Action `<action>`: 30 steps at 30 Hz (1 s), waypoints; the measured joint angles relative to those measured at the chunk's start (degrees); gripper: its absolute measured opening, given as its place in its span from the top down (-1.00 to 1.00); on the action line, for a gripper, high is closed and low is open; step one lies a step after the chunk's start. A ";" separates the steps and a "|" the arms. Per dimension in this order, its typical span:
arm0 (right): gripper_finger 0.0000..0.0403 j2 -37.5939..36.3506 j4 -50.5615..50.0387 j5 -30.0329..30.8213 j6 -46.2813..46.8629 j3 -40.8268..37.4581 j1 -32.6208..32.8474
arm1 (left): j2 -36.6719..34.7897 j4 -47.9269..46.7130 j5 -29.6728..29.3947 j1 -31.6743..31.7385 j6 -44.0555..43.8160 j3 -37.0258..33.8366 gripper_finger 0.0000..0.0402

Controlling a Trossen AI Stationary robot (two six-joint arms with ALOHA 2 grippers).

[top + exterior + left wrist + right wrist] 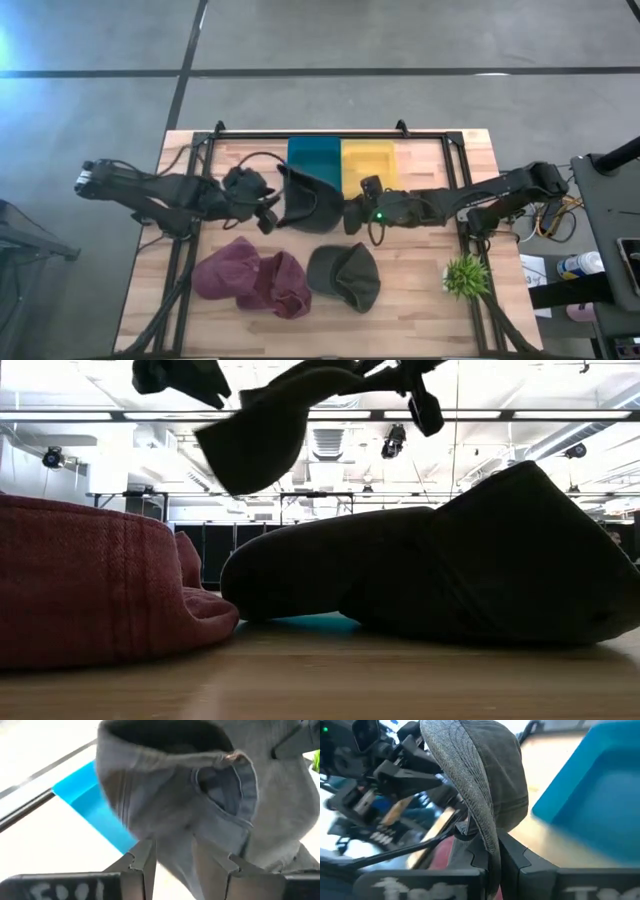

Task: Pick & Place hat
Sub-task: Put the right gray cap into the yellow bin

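— High view first: where is the hat?

— The dark grey cap (310, 202) hangs between the two claws, above the table (420, 290), just in front of the blue bin (314, 160). The yellow bin (369, 160) is beside that one.

— Which claw holds it?

— The right claw (350, 214) is closed narrow on the cap's edge; the right wrist view shows the cloth pinched between its fingers (512, 855). The left claw (268, 213) is at the opposite side of the cap. Its fingers (142, 862) are a little apart with nothing between them.

— Other hats?

— A dark red hat (252, 277) and another grey cap (344, 276) lie on the table, nearer the front edge than both claws. A small green plant (466, 275) stands well apart, on the right.
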 joint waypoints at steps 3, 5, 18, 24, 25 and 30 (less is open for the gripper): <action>0.94 -1.98 -2.09 4.97 -6.92 0.00 -0.02 | -1.52 -2.85 -1.43 -0.56 -1.34 -0.10 0.41; 0.94 -3.96 -5.13 9.02 -11.30 0.02 -0.03 | -2.20 -5.16 -2.16 -0.82 -2.61 -0.12 0.41; 0.94 -16.72 -41.47 29.27 -29.80 0.04 1.88 | 0.56 -8.69 -2.57 -1.68 -4.15 -0.31 0.41; 0.94 -14.48 -56.10 29.27 -33.15 -0.05 1.17 | 2.49 -8.66 -2.57 -1.68 -3.93 -0.33 0.41; 0.94 -13.29 -57.30 29.22 -34.38 -0.09 0.97 | 2.85 -8.65 -2.57 -1.68 -3.93 -0.33 0.41; 0.94 -6.22 -57.05 29.13 -40.51 0.35 -2.22 | 3.85 -8.41 -2.53 -1.68 -4.14 -0.33 0.41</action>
